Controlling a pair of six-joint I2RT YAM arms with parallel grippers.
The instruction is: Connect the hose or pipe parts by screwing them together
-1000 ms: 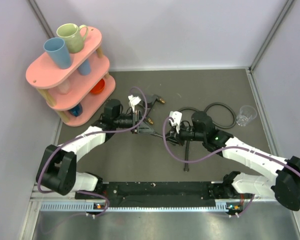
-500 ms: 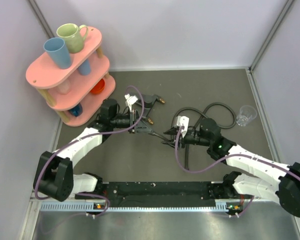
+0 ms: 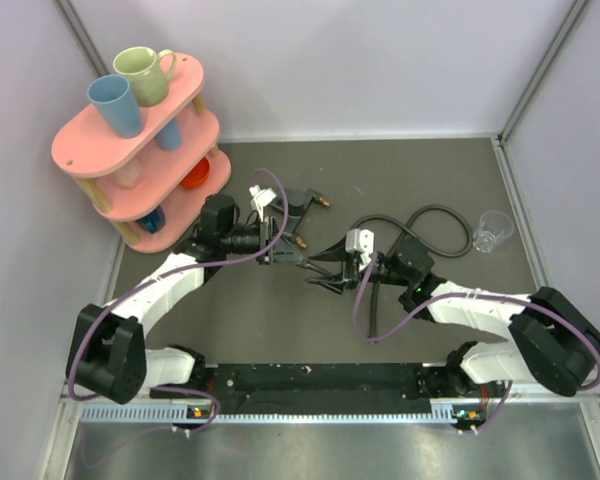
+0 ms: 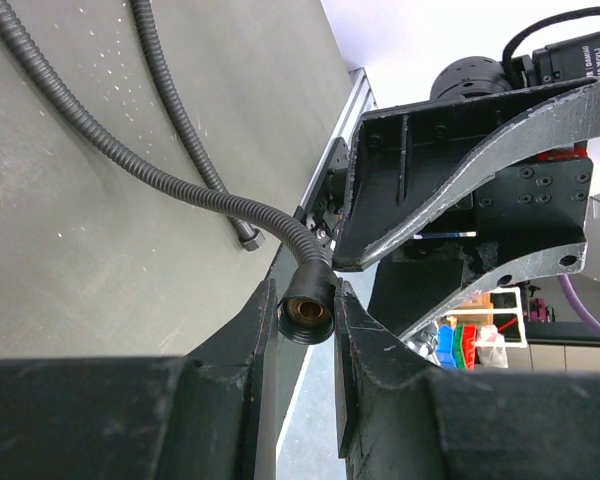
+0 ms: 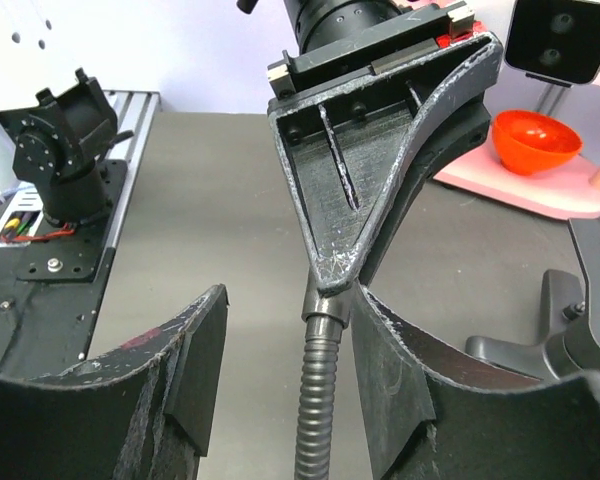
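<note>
Right wrist view: the right gripper (image 5: 290,297) is standing half-open astride the long thin dark grey rubber hose (image 5: 315,400), about to grip it. The left gripper (image 4: 307,300) is still clamping the hose's brass-lined end, while the right closes on the hose.

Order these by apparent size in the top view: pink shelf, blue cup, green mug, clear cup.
1. pink shelf
2. blue cup and green mug, about alike
3. clear cup, though farther from the camera
</note>
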